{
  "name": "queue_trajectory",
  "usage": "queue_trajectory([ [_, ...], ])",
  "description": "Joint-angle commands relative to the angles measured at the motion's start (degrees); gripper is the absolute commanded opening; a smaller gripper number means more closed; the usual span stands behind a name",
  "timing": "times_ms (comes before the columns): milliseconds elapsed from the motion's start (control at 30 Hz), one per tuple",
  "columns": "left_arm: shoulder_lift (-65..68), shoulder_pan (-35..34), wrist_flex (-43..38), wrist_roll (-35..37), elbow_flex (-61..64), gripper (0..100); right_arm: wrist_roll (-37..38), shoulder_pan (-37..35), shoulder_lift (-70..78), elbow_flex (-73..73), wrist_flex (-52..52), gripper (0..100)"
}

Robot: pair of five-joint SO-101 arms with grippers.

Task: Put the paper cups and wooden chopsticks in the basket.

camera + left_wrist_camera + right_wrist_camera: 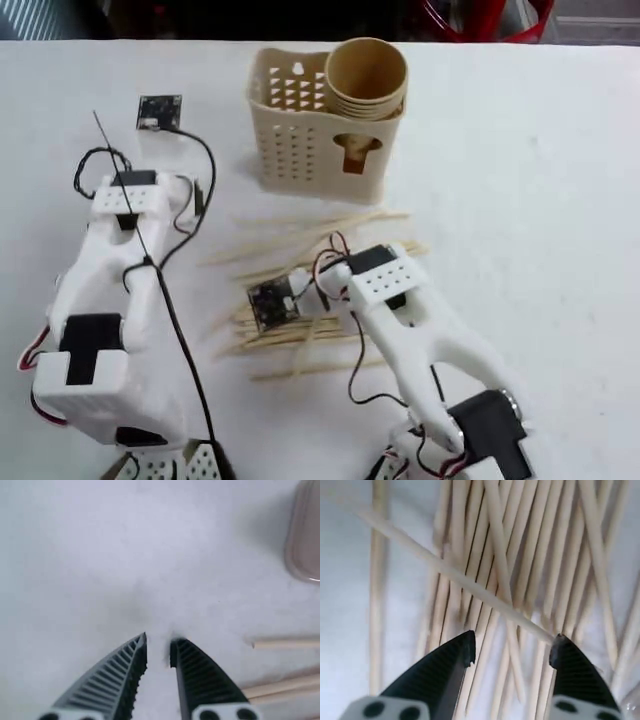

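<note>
The left fingers [157, 647] sit off to the left of the basket [300, 150], almost closed on nothing, over bare bench [125, 555]. The paper cups [368, 75] are stacked inside the basket already. The wooden chopsticks [300, 235] lie in a messy pile on the bench just in front of the basket, mostly side by side. The right fingers [512, 650] hang right over that pile, partly open, with a bunch of sticks between them, set across the sticks' long way. I think the right arm is nearer and should grab them.
</note>
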Motion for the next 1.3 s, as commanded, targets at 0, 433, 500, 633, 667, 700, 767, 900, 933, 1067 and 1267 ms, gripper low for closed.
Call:
queue_trajectory([
  [0, -3.38, 0.13, -1.14, 0.26, -1.76, 10, 0.53, -0.13, 1.1, -0.88, -1.89, 17.8],
  [433, -3.38, 0.13, -0.97, 0.26, -1.67, 10, -22.07, -0.84, 5.41, -6.68, -3.56, 1.7],
  [500, -3.38, 0.13, -1.05, 0.26, -1.49, 10, -24.18, -0.13, 5.32, -8.7, -2.68, 1.7],
  [633, -3.38, 0.13, -1.05, 0.26, -1.49, 10, -24.44, 1.19, 5.32, -13.8, 5.58, 1.7],
  [667, -3.38, 0.13, -1.05, 0.26, -1.58, 10, -24.7, 1.19, 5.32, -15.03, 7.25, 1.7],
  [700, -3.38, 0.13, -1.05, 0.26, -1.67, 10, -24.88, 1.19, 5.23, -16.09, 8.48, 1.7],
  [767, -3.38, 0.13, -1.05, 0.26, -1.67, 10, -26.02, 1.36, 4.53, -17.76, 9.89, 1.7],
  [900, -3.38, 0.13, -1.05, 0.26, -1.67, 10, -32.18, 1.45, -1.01, -19.34, 10.07, 1.7],
  [933, -3.38, 0.13, -1.05, 0.26, -1.67, 10, -33.41, 1.36, -3.03, -19.34, 10.07, 1.7],
  [1067, -3.38, 0.13, -1.05, 0.26, -1.67, 10, -40.09, 1.63, -11.74, -19.25, 10.15, 1.7],
  [1267, -3.38, 0.13, -1.05, 0.26, -1.67, 10, -49.32, 4.44, -23.25, -20.22, 8.4, 1.7],
])
